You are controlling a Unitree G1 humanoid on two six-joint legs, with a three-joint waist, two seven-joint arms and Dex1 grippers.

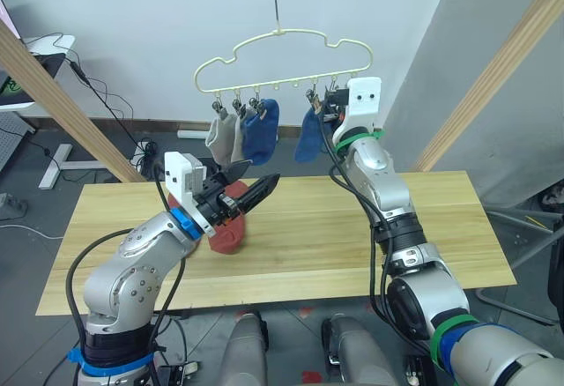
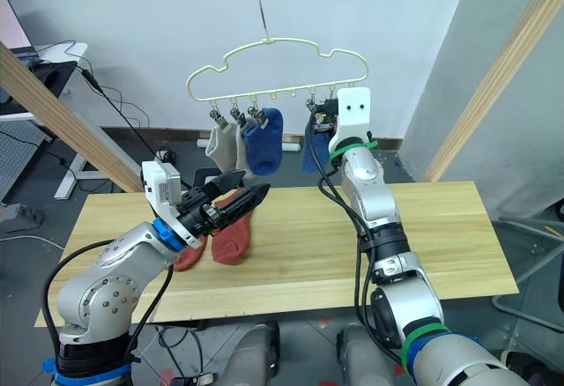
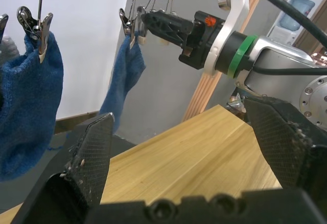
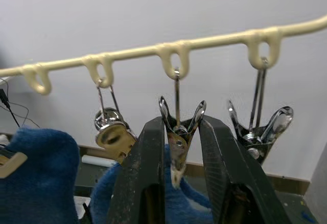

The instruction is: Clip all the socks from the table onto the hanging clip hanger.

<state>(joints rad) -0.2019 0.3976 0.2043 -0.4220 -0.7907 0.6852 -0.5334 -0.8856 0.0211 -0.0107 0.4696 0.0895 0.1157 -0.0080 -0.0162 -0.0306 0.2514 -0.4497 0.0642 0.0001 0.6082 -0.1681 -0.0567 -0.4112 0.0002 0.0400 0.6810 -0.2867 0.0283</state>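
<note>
A pale-yellow clip hanger (image 1: 282, 51) hangs above the table (image 1: 379, 218). Two grey socks (image 1: 222, 139) and a blue sock (image 1: 262, 130) are clipped on its left side. A second blue sock (image 1: 310, 137) hangs under a clip (image 4: 177, 150) further right. My right gripper (image 1: 321, 108) is raised to that clip and shut on its handles (image 4: 180, 126). Rust-red socks (image 2: 233, 236) lie on the table's left half. My left gripper (image 1: 261, 176) hovers well above them, open, nothing between its fingers (image 3: 92, 157).
Slanted wooden poles of the frame stand at the left (image 1: 62, 95) and right (image 1: 493, 77) of the table. A bare clip (image 4: 260, 137) hangs beside the gripped one. A desk with cables (image 1: 44, 51) stands at far left.
</note>
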